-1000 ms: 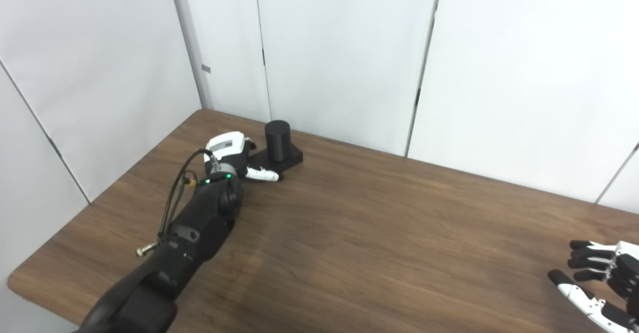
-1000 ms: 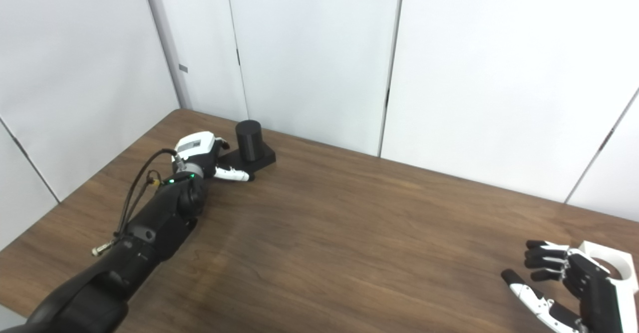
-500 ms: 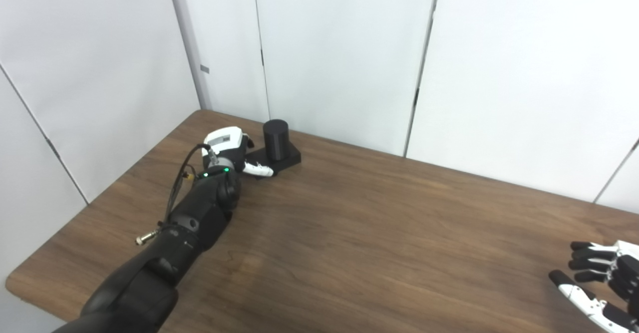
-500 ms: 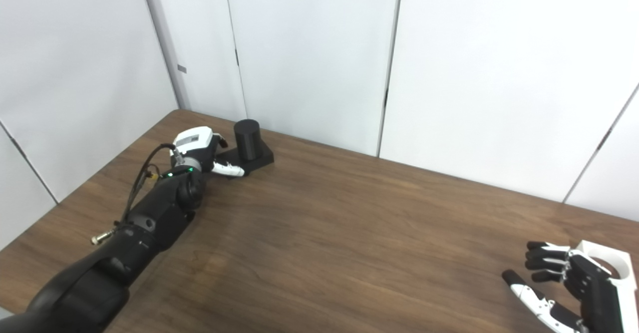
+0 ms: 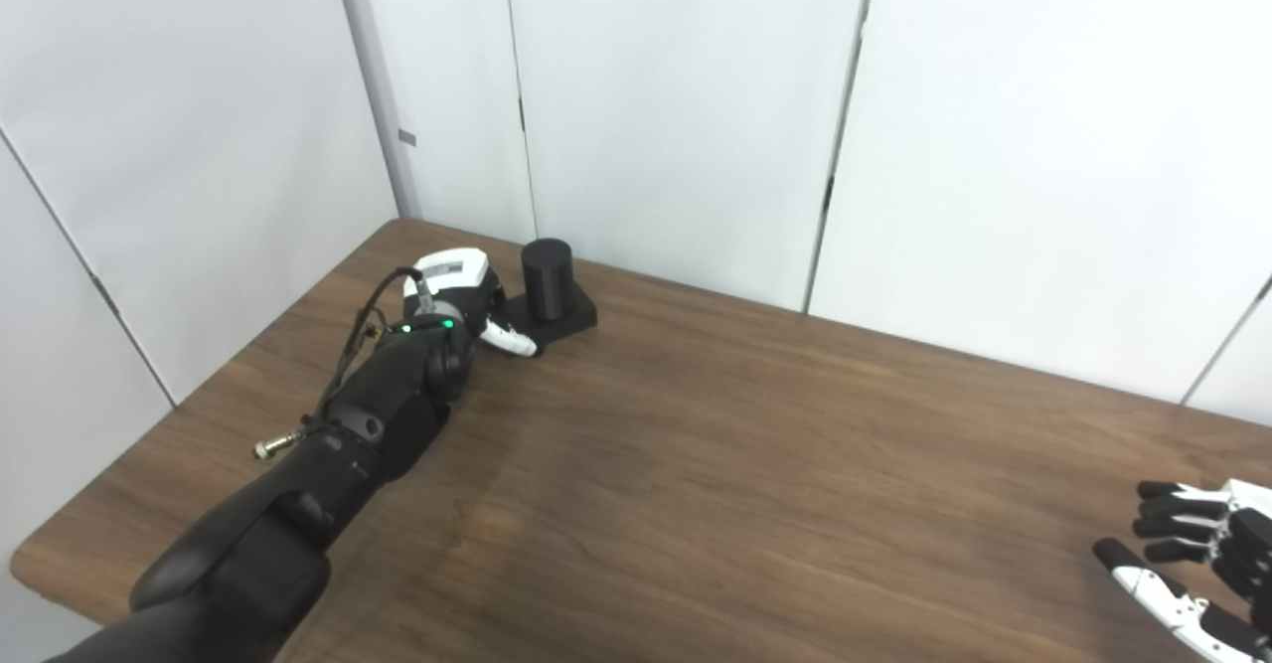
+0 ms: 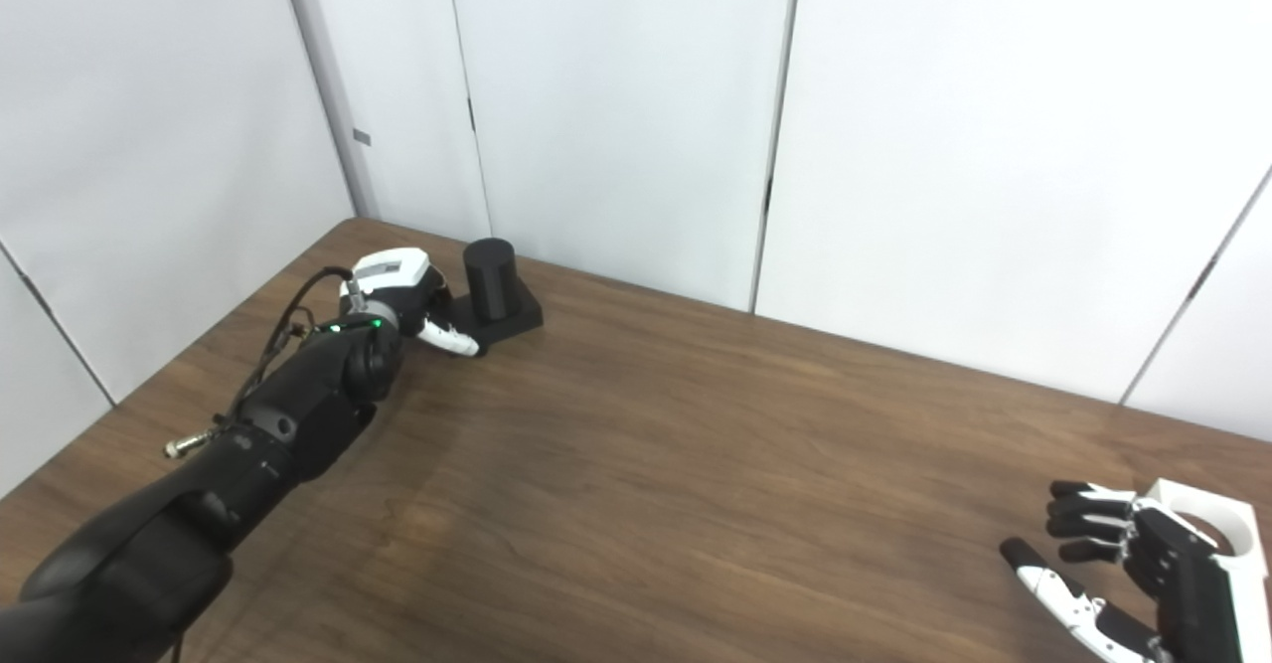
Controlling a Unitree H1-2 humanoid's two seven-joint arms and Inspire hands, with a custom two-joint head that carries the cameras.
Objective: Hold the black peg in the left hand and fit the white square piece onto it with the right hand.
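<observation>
Left eye view: the peg (image 5: 548, 265) is a short black cylinder standing upright on a flat black square base (image 5: 569, 317); it sits near the far left corner of the table (image 5: 715, 484), close to the white wall panels (image 5: 676, 106); the matte top of the cylinder is flat and round. The left hand (image 5: 459, 290) lies just beside the base on its left side, at the end of a dark arm that reaches diagonally up from the bottom left edge; a white-tipped finger (image 5: 512, 340) stretches along the near edge of the base and appears to touch it; the rest of the fingers are hidden behind the white back of the hand and the wrist, so how far the hand is closed, and whether it has the base gripped, cannot be told. A small green light glows on the wrist.

The piece (image 6: 1217, 524) shows only in the right eye view: white, square-cornered, with a round hole through it, lying flat near the table's right edge, well apart from the peg. The right hand (image 6: 1123, 569) sits just in front of the piece, partly covering it; its dark fingers (image 6: 1078, 522) are spread and lightly curled, the thumb held out apart from them; it grasps nothing.
</observation>
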